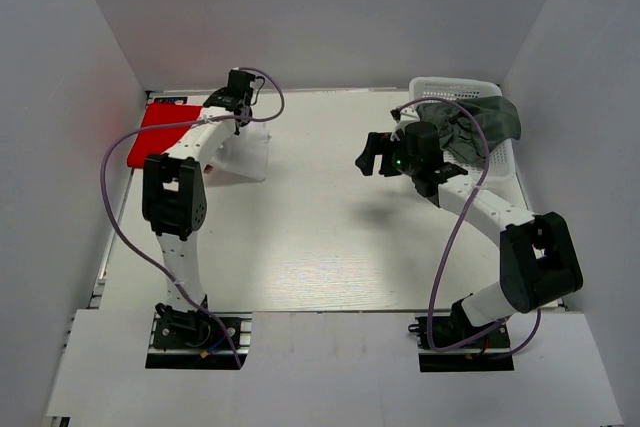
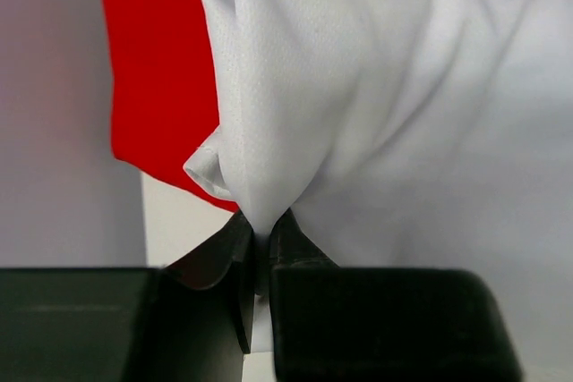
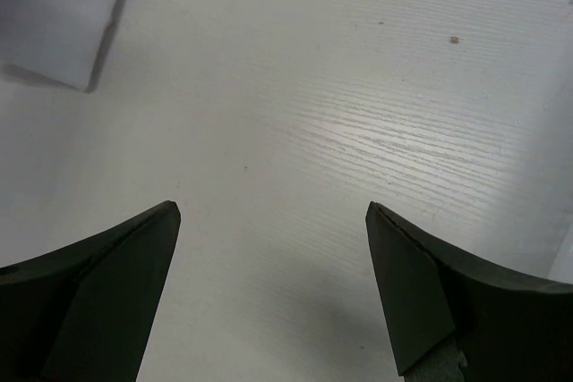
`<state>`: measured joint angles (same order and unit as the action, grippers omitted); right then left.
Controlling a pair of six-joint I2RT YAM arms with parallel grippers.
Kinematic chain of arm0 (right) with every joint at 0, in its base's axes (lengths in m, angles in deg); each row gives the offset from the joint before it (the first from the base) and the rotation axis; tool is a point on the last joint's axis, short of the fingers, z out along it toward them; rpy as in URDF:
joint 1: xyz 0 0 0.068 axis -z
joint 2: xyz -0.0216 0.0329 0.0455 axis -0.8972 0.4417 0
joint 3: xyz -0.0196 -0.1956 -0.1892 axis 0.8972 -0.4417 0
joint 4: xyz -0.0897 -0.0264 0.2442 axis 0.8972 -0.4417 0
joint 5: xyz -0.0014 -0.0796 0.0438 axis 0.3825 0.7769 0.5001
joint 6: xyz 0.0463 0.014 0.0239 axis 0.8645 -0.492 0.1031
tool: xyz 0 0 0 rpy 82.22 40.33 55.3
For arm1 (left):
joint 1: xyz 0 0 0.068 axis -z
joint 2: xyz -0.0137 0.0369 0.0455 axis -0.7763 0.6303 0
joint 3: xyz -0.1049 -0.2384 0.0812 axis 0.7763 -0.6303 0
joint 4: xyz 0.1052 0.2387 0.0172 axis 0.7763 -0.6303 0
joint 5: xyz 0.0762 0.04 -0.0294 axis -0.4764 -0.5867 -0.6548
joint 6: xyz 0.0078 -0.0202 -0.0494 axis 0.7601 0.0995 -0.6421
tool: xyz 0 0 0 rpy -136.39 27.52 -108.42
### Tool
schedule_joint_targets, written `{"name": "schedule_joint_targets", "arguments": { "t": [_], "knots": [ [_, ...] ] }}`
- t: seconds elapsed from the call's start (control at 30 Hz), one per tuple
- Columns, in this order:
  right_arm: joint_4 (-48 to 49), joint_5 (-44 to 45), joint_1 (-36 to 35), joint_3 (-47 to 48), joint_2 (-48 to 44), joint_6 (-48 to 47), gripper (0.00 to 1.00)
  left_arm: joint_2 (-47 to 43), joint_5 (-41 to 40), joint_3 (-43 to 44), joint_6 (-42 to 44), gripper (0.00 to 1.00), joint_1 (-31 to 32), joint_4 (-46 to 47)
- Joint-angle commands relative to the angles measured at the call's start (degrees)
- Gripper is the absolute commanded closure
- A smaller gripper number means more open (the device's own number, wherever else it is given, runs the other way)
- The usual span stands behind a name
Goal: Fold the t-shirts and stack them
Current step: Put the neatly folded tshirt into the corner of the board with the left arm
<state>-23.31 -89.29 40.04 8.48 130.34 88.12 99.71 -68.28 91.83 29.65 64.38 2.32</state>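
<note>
Left jaws pinched tight on fold of white t-shirt [image 2: 385,114]; red t-shirt [image 2: 161,69] partly hidden behind it; right jaws spread wide, empty, above table [image 3: 358,87]; grey-green t-shirt [image 1: 490,122] partly arm-covered.

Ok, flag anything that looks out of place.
The grey shirt spills crumpled over the rim of the basket, far right, unfolded. The white shirt is pinched, bunched, in the left fingers beside the red shirt.

A lab test booth — plain white walls [image 1: 330,17] boxing a white table [image 1: 320,237].
</note>
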Motion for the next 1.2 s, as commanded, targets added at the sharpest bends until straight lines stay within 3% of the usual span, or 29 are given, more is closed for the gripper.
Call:
{"name": "schedule_joint_targets", "arguments": {
  "t": [0.0, 0.43, 0.7, 1.17],
  "knots": [
    [-1.51, 3.14, 0.19, 0.47, -0.82, -1.43, 0.1, -3.99, -3.63, 5.12, 5.39, 1.0, -1.84, 1.51],
    [-2.57, 2.97, -0.07, 1.0, -0.28, -1.79, 0.1, -5.65, -5.04, 7.51, 13.47, 1.0, -5.89, 5.46],
    [-0.99, 1.48, -0.07, 0.03, -0.47, -1.52, 0.1, -8.19, -1.35, 10.93, 12.86, 1.0, -5.89, 3.53],
    [-1.87, -0.2, -0.07, 0.29, -0.55, -2.05, 0.1, -9.7, -4.07, 6.63, 12.34, 1.0, -5.89, 5.37]
  ]
}}
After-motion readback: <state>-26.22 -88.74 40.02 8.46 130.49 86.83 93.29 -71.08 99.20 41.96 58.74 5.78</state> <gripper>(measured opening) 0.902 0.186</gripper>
